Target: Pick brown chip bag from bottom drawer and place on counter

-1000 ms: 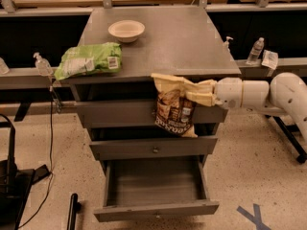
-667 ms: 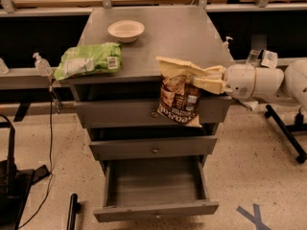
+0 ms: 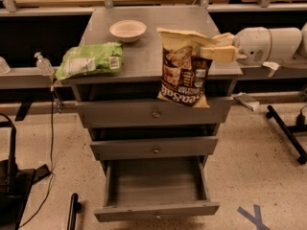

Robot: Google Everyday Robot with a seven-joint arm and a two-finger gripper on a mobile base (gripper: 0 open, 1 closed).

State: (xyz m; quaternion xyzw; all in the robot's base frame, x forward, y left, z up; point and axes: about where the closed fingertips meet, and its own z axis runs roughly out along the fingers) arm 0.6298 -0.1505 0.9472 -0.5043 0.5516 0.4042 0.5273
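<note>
The brown chip bag (image 3: pixel 184 73) hangs upside down from my gripper (image 3: pixel 211 47), which is shut on its pale top edge. The bag is in the air over the front right part of the grey counter (image 3: pixel 148 42), its lower end hanging in front of the top drawer front. My white arm (image 3: pixel 266 42) reaches in from the right. The bottom drawer (image 3: pixel 156 188) is pulled open below, its grey floor bare.
A bright green chip bag (image 3: pixel 88 59) lies at the counter's left front corner. A white bowl (image 3: pixel 127 30) sits at the counter's back. Two shut drawer fronts with knobs (image 3: pixel 156 113) are above the open drawer. A sanitizer bottle (image 3: pixel 44 63) stands at left.
My gripper has lifted the brown bag higher, from in front of the top drawer up to counter level.
</note>
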